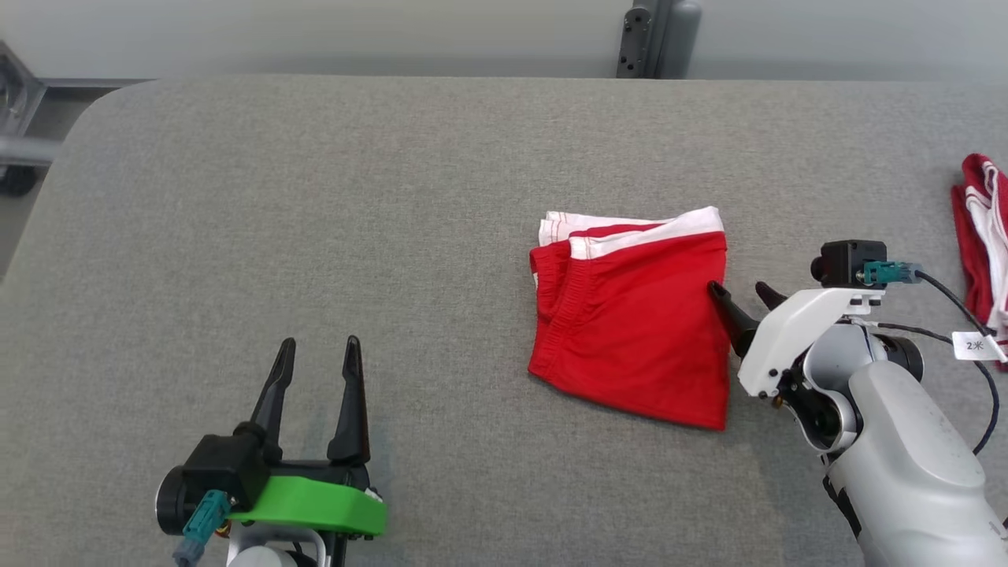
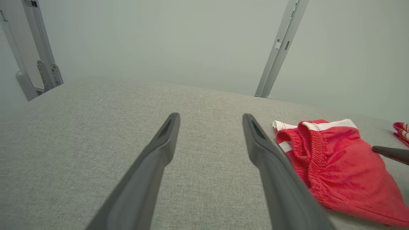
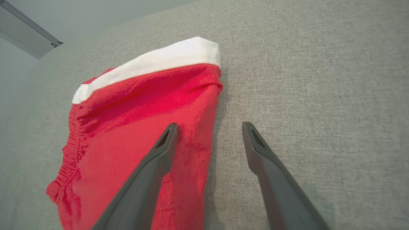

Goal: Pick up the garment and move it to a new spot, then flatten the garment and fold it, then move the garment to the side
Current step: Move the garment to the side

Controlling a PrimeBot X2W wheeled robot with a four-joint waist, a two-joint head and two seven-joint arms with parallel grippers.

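A grey fabric table (image 1: 315, 197) carries folded red shorts (image 1: 630, 339) with white trim, right of centre. The right gripper (image 1: 738, 288), spread wide and empty, straddles their right edge. The left gripper (image 1: 320, 342), equally wide and empty, sits well apart to their left. A white cable tag (image 1: 975, 345) reads "2米".

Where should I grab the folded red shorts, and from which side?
Pinch the red shorts at their right edge, coming in from the right with the right gripper: its open jaws straddle that straight, stacked edge, so one pinch probably catches every layer.
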